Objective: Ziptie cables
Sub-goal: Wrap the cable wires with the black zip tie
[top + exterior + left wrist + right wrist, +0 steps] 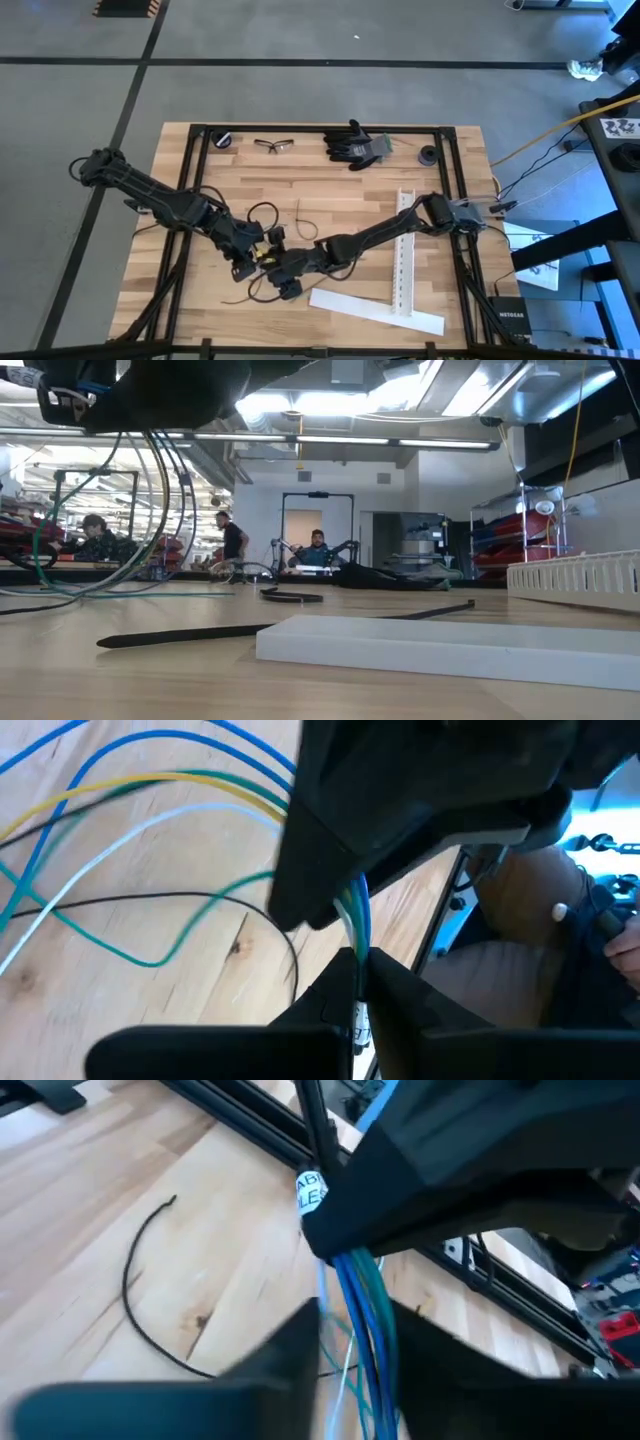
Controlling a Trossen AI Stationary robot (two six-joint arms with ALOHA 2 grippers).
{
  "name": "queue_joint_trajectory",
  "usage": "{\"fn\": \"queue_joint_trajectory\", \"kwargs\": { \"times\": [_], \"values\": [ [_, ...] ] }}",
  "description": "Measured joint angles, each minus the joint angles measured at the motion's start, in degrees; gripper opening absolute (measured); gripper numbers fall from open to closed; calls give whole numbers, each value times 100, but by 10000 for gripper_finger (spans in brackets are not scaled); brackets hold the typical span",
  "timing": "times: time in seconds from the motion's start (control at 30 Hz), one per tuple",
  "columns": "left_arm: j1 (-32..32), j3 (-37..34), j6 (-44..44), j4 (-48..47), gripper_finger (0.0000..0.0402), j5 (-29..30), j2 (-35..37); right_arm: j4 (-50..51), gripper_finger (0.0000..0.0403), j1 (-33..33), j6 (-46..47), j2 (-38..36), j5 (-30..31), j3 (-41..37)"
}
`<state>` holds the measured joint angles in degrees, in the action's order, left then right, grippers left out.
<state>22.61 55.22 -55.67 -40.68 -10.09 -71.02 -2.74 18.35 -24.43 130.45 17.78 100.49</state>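
In the high view both arms reach to the lower middle of the wooden worktop (330, 195), where their tools meet. The left tool (262, 252) is closed on the cables (352, 910): in the left wrist view the blue and green wires run down into the pinch of its two dark fingers (400, 990), with the rest of the wires fanning out in loose curves across the wood at the upper left of that frame. The right tool (285, 272) sits just beside it, lower in the high view. In the right wrist view its fingers (290, 1350) stand on either side of the hanging bundle of blue and green cables, close to them, but whether they grip the wires cannot be told.

One black ziptie (303, 219) lies curved on the worktop just above the tools in the high view, next to a small black loop (263, 212). Another black ziptie (150, 1295) shows as a curved strip on the wood at the left of the right wrist view.

One white perforated strip and one plain white strip lie at the lower right of the worktop. Along the top edge sit safety glasses (274, 145) and a pair of black gloves (355, 145).
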Motion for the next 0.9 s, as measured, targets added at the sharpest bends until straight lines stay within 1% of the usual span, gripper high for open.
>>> {"fn": "queue_joint_trajectory", "kwargs": {
  "times": [0.03,0.07,0.1,0.23,0.37,0.43,0.53,0.63,0.73,0.83,0.9],
  "values": [
    [0,0,40,-5,1,4,0,46,33,0,1,0,-66,0],
    [0,0,100,3,1,31,0,86,17,0,-4,0,-87,0],
    [2,0,203,12,1,50,0,87,11,0,-8,0,-72,0],
    [139,-49,383,320,1,427,5,111,6,10,-4,-8,-59,0],
    [156,-93,527,519,2,424,-30,184,2,57,22,-13,-18,0],
    [151,-101,689,577,9,360,-35,236,1,98,55,-38,34,-2],
    [151,-101,957,685,39,180,-20,411,1,185,181,-77,82,74],
    [146,-101,1057,859,76,-150,72,890,1,305,393,-101,100,370],
    [149,-43,1108,821,108,-372,263,1529,0,448,693,-120,170,765],
    [183,22,1262,815,129,-378,567,2264,0,615,1014,-120,386,1177],
    [224,62,1466,828,136,-231,817,2736,0,711,1359,-120,461,1440]
  ]
}}
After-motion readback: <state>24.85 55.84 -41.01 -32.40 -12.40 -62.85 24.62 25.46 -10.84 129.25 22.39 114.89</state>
